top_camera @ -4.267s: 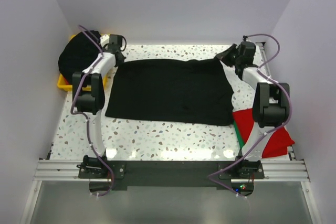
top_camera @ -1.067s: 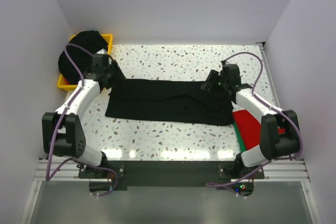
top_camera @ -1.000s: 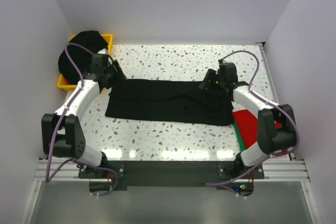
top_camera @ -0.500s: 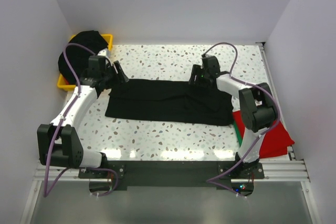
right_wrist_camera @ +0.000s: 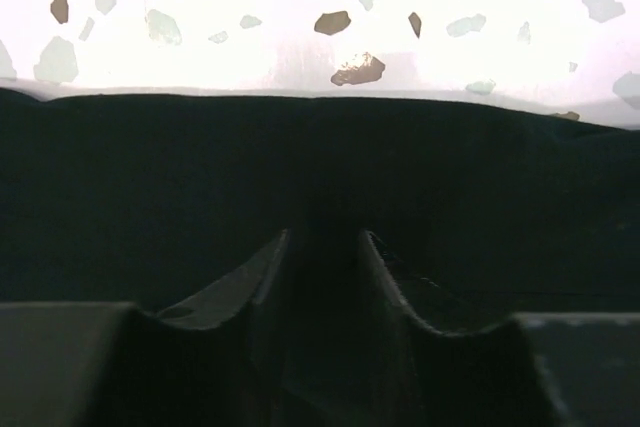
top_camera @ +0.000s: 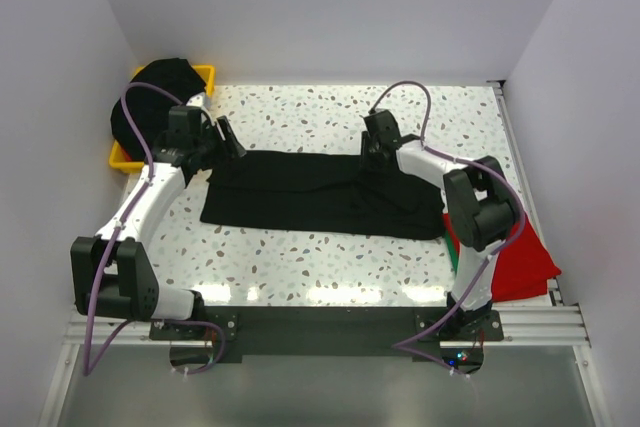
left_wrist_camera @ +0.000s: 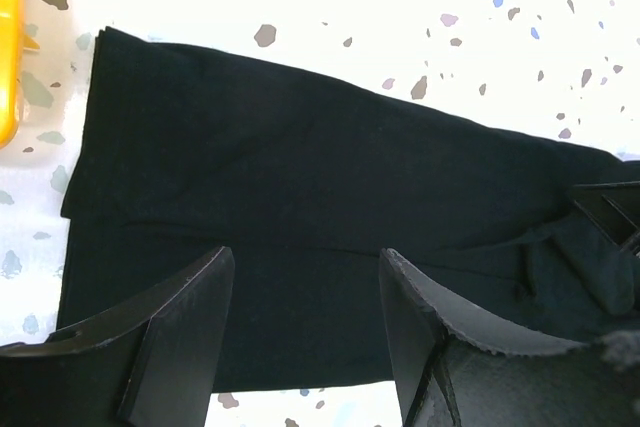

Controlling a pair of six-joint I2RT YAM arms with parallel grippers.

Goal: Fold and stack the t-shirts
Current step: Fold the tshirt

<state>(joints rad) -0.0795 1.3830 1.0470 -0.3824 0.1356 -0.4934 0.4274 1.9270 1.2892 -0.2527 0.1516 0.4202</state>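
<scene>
While the left gripper [top_camera: 228,142] hangs over the far left corner of the black shirt [top_camera: 320,192], its jaws stand spread wide with nothing between them. In the left wrist view the two fingers [left_wrist_camera: 180,337] frame bare cloth [left_wrist_camera: 300,177] below, apart from it. The shirt lies flat in the middle of the table [top_camera: 330,112] as a wide band, folded over on itself, long edges running left to right.

The right gripper [top_camera: 370,157] is down at the shirt's far edge, right of its middle. In the right wrist view [right_wrist_camera: 322,242] the jaws are drawn close, with only a narrow dark gap over the cloth; I cannot tell whether they pinch any of it.

A red shirt [top_camera: 530,262] lies at the near right, partly under the right arm. A heap of black cloth [top_camera: 150,97] fills the yellow bin [top_camera: 205,72] at the far left corner.
</scene>
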